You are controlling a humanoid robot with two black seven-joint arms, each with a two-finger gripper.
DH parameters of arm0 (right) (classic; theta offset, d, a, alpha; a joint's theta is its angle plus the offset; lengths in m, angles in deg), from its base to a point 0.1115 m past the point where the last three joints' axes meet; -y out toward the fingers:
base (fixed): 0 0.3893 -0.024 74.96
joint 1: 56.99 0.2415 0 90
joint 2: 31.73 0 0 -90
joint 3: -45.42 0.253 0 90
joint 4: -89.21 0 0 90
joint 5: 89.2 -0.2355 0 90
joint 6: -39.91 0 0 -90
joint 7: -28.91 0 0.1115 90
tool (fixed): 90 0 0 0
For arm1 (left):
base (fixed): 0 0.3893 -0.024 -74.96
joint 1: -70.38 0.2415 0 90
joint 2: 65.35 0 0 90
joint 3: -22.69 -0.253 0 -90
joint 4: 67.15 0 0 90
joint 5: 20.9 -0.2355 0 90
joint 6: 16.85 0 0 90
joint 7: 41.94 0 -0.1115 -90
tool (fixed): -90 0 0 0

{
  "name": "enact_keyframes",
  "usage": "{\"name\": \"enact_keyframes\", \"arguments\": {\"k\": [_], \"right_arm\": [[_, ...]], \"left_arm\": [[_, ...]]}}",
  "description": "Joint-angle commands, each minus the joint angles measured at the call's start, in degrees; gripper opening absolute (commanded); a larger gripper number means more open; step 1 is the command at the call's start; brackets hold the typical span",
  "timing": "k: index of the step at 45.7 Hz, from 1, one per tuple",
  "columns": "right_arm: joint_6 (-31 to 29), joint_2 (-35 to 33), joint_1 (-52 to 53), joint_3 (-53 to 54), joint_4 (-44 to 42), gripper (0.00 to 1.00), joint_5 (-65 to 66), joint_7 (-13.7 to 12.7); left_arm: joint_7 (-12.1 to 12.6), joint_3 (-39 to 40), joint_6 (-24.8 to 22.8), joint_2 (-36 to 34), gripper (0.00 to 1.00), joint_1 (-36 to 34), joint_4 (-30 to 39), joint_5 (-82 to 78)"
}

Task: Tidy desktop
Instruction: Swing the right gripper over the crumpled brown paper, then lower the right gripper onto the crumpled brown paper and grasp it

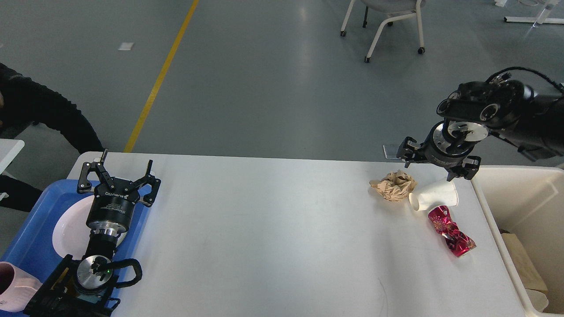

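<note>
I have the desktop [273, 237] filling the lower part of the head view, a wide white surface with rounded corners. Three bits of rubbish sit together near its far right end: a crumpled brown paper ball [393, 185], a white paper cup [434, 196] lying on its side with its mouth away from the paper, and a crushed red can [450, 230] just in front of the cup and touching it. The cup lies just beside the paper ball; I cannot tell whether they touch.

My right gripper [438, 164] hangs above the far right edge of the surface, over the cup and paper, pointing down. Its fingers stand apart and hold nothing.

My left gripper [118, 172] is at the left end, over the blue tray [31, 229] that holds a white plate [70, 229]. Its fingers are spread wide and empty.

A cream bin [520, 207] stands against the right end of the surface, with something tan inside. A pink cup [13, 286] shows at the lower left corner.
</note>
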Motion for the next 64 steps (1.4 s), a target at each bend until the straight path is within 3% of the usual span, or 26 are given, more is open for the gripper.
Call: {"name": "enact_keyframes", "arguments": {"k": [1,10,16,25,52,58,64], "right_arm": [[3.9,5.5,-10.0,3.1,-12.1,0.99,0.0,0.3],[7.4,15.5,-23.8,8.0,-32.0,0.99,0.0,1.0],[13.0,18.8,-28.9,10.0,-38.6,0.99,0.0,1.0],[17.0,19.2,-30.1,10.1,-38.9,0.99,0.1,2.3],[24.5,20.3,-33.2,16.4,-39.3,0.98,-0.1,2.4],[25.6,20.5,-33.7,19.8,-40.2,0.92,-0.1,2.4],[25.9,21.1,-34.2,21.0,-41.1,0.69,-0.1,2.5]], "left_arm": [[0.1,0.0,0.0,0.0,0.96,0.0,0.0,0.0],[0.0,0.0,0.0,0.0,0.96,0.0,0.0,0.0],[0.1,-0.1,0.0,0.1,0.96,0.0,0.0,0.0],[0.0,0.0,0.0,0.1,0.96,0.0,0.0,0.0],[0.0,0.0,0.0,0.1,0.96,0.0,0.0,0.0],[0.0,0.0,0.0,0.1,0.96,0.0,0.0,0.0],[0.0,0.0,0.0,0.1,0.96,0.0,0.0,0.0]]}}
